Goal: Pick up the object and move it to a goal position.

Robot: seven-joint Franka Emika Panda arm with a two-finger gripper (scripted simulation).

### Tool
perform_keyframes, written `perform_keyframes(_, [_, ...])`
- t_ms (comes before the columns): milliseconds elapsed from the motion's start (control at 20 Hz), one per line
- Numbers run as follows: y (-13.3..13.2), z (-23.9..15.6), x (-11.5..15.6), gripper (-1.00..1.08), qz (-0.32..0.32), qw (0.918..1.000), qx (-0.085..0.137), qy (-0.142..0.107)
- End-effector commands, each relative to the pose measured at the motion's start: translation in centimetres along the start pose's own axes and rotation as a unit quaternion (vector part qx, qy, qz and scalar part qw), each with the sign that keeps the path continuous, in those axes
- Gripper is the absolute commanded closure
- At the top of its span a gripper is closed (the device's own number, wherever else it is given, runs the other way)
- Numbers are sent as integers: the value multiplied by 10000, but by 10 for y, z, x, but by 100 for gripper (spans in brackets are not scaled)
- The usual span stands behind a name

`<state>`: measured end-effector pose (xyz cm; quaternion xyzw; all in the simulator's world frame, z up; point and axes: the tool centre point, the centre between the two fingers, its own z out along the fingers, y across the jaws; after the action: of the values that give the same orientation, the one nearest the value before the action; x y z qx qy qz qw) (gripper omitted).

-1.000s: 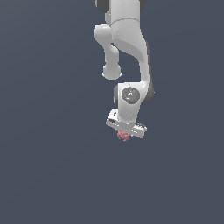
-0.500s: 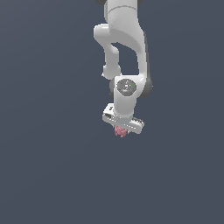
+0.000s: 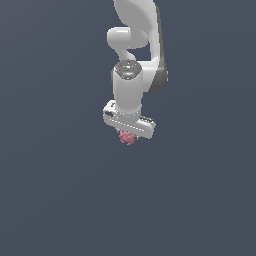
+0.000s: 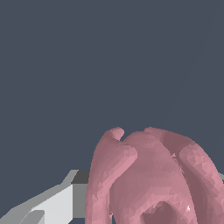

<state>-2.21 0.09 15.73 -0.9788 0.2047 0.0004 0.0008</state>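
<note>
The gripper [image 3: 128,134] pinches the object [image 3: 126,137] between its jaws; the carry step seems in hand; next, steady travel to an unseen goal.

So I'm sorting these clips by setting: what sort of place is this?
Likely a bare simulated scene, not a real room: a flat, featureless grey backdrop, a smooth white arm, and a faceted pink object seemingly held at the claw.

Open room all round end effector [image 3: 128,134] — no obstacles.
</note>
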Motion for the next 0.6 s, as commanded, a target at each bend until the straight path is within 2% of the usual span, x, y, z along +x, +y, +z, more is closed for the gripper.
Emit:
perform_keyframes(0, [17,-28,1,108,2,10000,4,2])
perform_keyframes(550, [89,-150,9,108,7,10000,7,-1])
